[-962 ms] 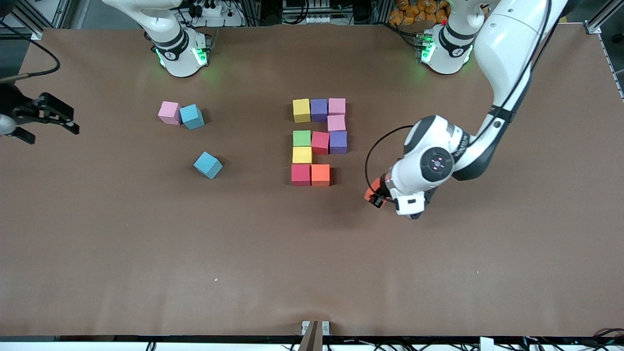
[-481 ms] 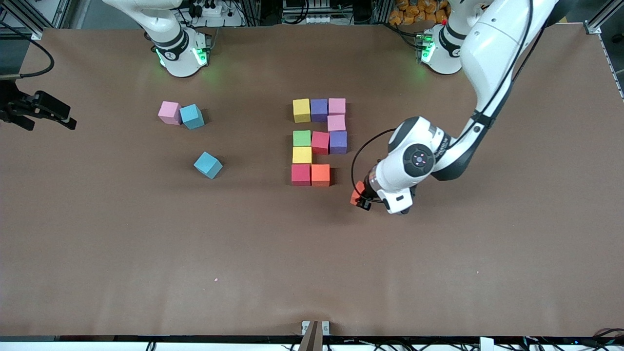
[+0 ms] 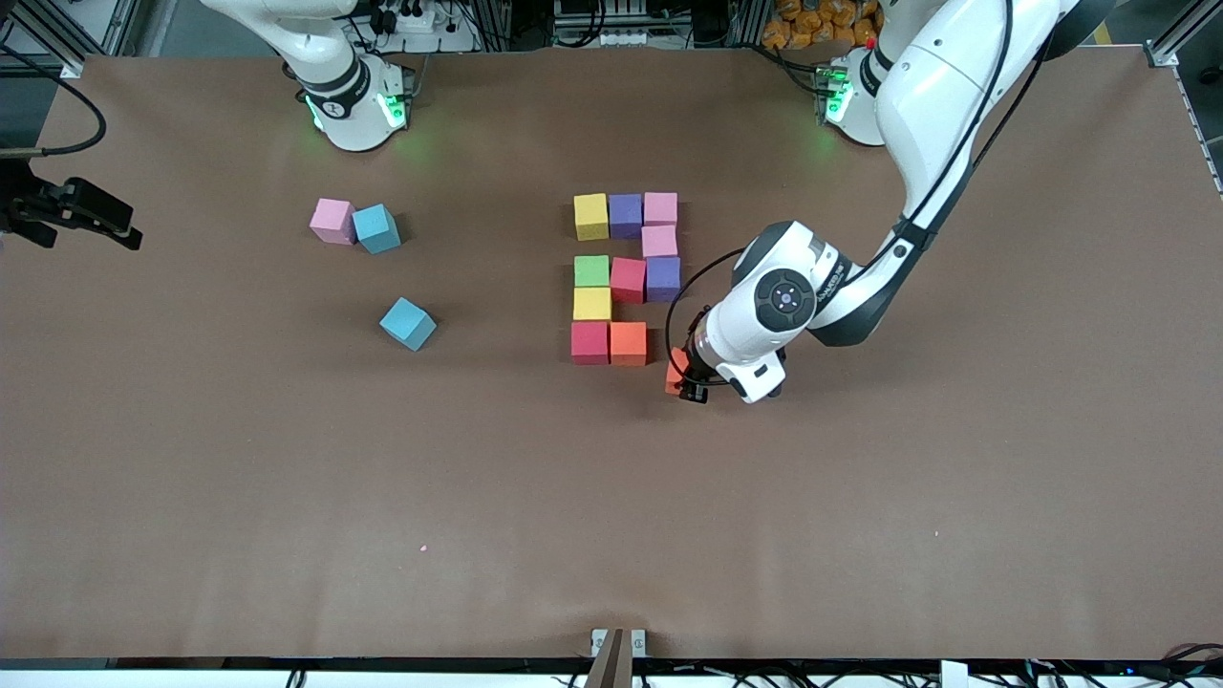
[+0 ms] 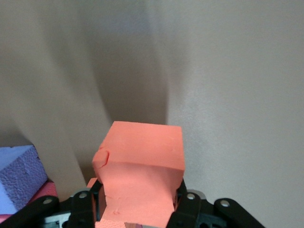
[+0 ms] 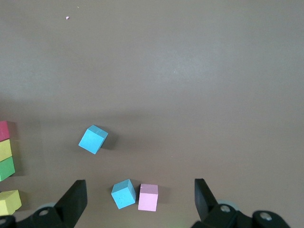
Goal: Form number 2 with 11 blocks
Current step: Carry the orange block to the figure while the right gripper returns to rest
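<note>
Ten blocks lie together as an incomplete number 2 in mid-table. Its farthest row is yellow, purple and pink. The nearest row is red and orange. My left gripper is shut on another orange block. It holds that block over the table just beside the nearest row's orange block, toward the left arm's end. My right gripper waits open and empty at the right arm's end of the table.
A loose pink cube touches a light-blue cube toward the right arm's end. A second light-blue cube lies nearer the camera. A purple block shows in the left wrist view.
My left gripper has carried the orange block toward the digit's nearest row, ending right beside it. The right gripper drew back slightly toward the table's edge.
</note>
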`<state>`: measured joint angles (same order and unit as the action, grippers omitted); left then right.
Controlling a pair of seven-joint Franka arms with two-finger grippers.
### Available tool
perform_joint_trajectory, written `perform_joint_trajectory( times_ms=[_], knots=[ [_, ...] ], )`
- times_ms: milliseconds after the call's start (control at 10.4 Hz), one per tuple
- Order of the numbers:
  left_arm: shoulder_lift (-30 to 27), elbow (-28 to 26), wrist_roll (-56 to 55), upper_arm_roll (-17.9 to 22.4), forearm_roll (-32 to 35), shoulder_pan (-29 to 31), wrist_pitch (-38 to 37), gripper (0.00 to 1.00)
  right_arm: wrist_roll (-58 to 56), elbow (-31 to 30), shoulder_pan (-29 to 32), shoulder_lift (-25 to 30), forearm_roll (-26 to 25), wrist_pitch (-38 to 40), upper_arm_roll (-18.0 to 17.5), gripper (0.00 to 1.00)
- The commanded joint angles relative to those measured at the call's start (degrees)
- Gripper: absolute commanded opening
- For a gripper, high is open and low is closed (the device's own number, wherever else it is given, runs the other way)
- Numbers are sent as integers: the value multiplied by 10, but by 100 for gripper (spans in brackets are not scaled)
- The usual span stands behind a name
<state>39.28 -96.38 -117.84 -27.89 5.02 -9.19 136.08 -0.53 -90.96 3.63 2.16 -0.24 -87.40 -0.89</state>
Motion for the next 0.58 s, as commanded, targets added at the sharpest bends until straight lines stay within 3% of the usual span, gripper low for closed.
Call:
perform_joint_trajectory(
  times_ms=[0, 481],
  knots=[
    [-2, -20, -48, 6, -4, -6, 23, 50, 6, 10, 6, 0, -3, 9, -3, 100],
    [-8, -44, -124, 6, -4, -14, 30, 50, 5, 25, 6, 0, -11, 20, -2, 100]
  ],
)
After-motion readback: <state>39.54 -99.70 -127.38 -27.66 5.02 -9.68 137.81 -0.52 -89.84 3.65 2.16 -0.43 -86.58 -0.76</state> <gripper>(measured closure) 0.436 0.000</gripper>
